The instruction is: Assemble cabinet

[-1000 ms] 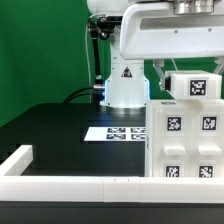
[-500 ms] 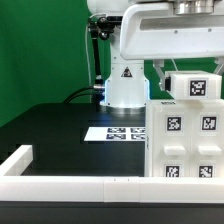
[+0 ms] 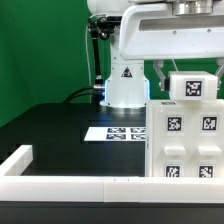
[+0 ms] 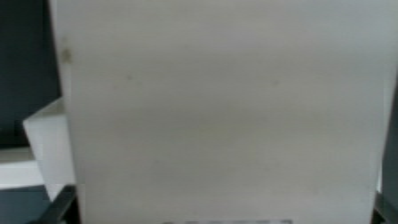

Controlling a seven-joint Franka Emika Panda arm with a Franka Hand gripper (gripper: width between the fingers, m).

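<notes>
Far off to the exterior view's left of the end effector, the low white rail (image 3: 60,185) borders a black counter (image 3: 60,125) on which no loose part shows, so as far as these views reach, the pieces are gathered at the cabinet rather than waiting to be fetched. Nearer, lower than the end effector and on its exterior-view left, the marker board (image 3: 115,132) lies flat in front of the arm's base (image 3: 125,85). Directly beneath the end effector stands the cabinet (image 3: 185,145), upright on the counter with its tagged front showing four square tags, and its body looks largely put together. The end effector (image 3: 189,72) hangs over the cabinet's top, and its two dark fingers flank a small tagged top piece (image 3: 192,86), which it appears to clamp from above. That block sits between the fingers, at or just over the cabinet's top edge. Whether it touches the cabinet cannot be told. In the wrist view a plain white face (image 4: 222,110) fills nearly everything, probably the same block seen close up, and the dark fingertips just show at its bottom left and right edges. Judging by this, the job is well along: what is left seems to be seating this block in its place, letting go, and adding any further parts that lie out of view.
</notes>
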